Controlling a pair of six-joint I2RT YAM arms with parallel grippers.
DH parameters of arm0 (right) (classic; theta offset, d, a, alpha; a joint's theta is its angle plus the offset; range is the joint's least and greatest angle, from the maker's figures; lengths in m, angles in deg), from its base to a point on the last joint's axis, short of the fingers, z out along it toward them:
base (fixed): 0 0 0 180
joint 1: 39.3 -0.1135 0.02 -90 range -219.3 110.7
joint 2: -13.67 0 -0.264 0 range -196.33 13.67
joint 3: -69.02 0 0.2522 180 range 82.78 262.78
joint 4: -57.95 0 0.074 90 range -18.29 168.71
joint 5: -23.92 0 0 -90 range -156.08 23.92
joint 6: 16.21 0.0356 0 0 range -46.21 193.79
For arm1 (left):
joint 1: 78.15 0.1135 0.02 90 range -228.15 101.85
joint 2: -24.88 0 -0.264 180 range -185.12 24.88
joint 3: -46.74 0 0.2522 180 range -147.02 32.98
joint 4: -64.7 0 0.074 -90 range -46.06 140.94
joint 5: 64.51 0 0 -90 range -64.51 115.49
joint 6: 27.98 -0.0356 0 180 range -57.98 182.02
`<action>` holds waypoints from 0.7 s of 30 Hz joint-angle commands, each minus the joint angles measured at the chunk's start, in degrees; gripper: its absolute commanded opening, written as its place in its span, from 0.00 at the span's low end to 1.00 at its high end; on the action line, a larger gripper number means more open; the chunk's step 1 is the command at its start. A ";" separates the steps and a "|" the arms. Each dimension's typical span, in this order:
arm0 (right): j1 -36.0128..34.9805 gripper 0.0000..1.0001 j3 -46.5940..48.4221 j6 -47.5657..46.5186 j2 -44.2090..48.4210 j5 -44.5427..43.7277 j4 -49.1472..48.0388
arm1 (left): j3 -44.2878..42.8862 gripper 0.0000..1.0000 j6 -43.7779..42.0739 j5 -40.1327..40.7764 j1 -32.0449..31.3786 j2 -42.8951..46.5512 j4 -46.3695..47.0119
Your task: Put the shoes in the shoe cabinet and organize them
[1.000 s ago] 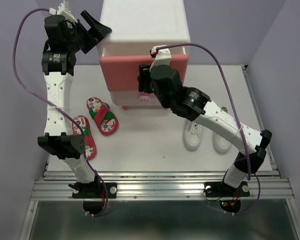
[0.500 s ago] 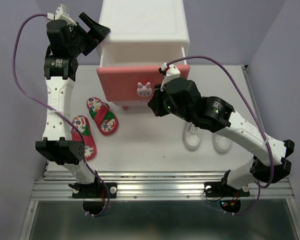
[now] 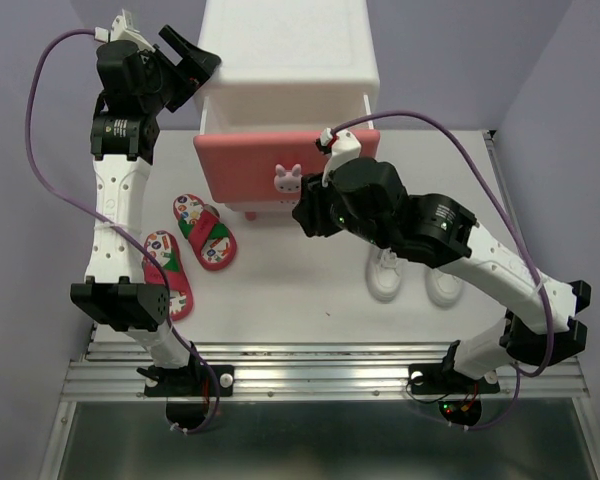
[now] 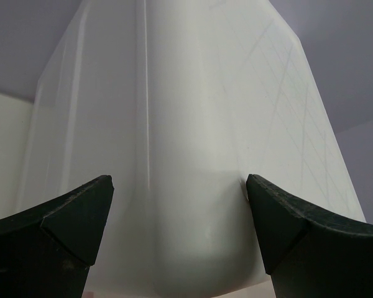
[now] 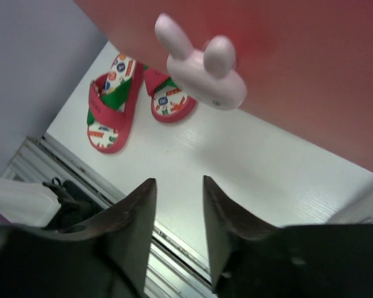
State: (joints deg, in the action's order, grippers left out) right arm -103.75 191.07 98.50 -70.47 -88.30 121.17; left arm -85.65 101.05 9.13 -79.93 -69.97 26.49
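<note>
- Upper drawer (image 3: 245, 165) juts open from shoe cabinet (image 3: 290, 50).
- Right gripper (image 5: 177, 183) sits below bunny knob (image 5: 202, 65), fingers slightly parted, empty.
- Left gripper (image 3: 198, 70) is spread wide at cabinet's corner.

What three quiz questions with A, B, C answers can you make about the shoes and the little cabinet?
1. Where are the red sandals? A) on the table B) in a box C) on a chair
2. What colour is the bunny knob? A) white B) green C) black
3. The pink upper drawer is: A) shut B) pulled out C) upside down

Answers:
1 A: both sandals lie flat on it.
2 A: it shows white against the pink front.
3 B: its front stands out from the white cabinet.
</note>
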 commanded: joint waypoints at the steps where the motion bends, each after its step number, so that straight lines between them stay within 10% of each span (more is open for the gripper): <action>1: -0.07 0.50 6.31 -4.75 -1.11 -5.73 -3.92 | 3.40 0.97 -6.59 5.11 0.38 -3.59 -16.86; 6: -0.07 0.99 16.58 -12.65 -7.26 -5.82 -8.58 | 4.37 0.97 -7.03 5.20 0.38 -3.41 -17.13; 21: 19.79 1.00 35.32 -8.37 -18.87 16.74 -18.85 | 4.90 0.97 -7.74 5.64 0.38 -3.15 -17.21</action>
State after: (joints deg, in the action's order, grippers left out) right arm -88.21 224.73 86.79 -89.29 -81.15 108.12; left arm -84.86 100.85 9.90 -80.06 -69.42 27.01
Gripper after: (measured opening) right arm 0.997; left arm 0.981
